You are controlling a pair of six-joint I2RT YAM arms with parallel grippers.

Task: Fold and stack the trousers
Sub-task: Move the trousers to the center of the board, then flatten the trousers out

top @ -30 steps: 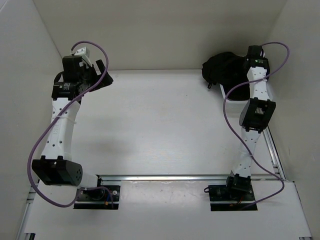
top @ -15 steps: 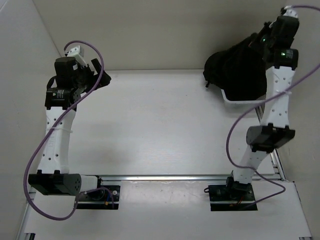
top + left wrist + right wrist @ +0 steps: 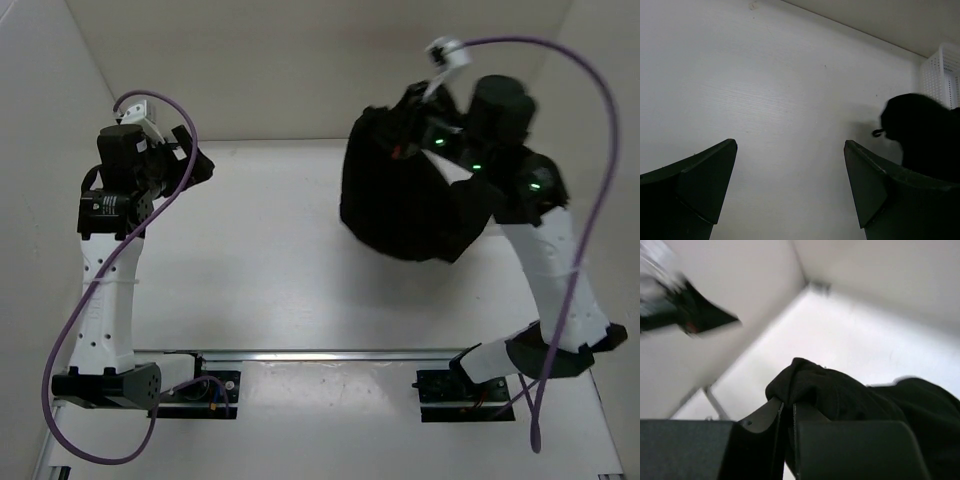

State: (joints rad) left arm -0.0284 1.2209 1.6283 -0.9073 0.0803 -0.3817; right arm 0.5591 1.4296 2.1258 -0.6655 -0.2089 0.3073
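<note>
The task is at its very start, judging by how things lie. The trousers (image 3: 405, 205) are one bunched black mass hanging from the right gripper (image 3: 403, 140) over the far right part of the table (image 3: 270, 260). No leg is laid out, no fold is made and nothing is stacked. In the right wrist view the right gripper (image 3: 788, 407) has its fingers pressed together on a ridge of the black cloth, and the rest of the fabric drapes away to the right of them. Whether the bottom of the bundle touches the table or hangs clear of it cannot be told for sure. A thin loop of drawstring (image 3: 877, 133) sticks out at the bundle's left edge in the left wrist view, and the white mesh basket (image 3: 941, 70) stands behind the trousers at the far right.

The left gripper (image 3: 192, 162) hovers at the far left, well apart from the cloth, its fingers spread wide with nothing between them.

What seems left is nearly everything: setting the trousers down, spreading them flat, probably with both arms, folding the legs together and over, and placing the folded pair on a stack
</note>
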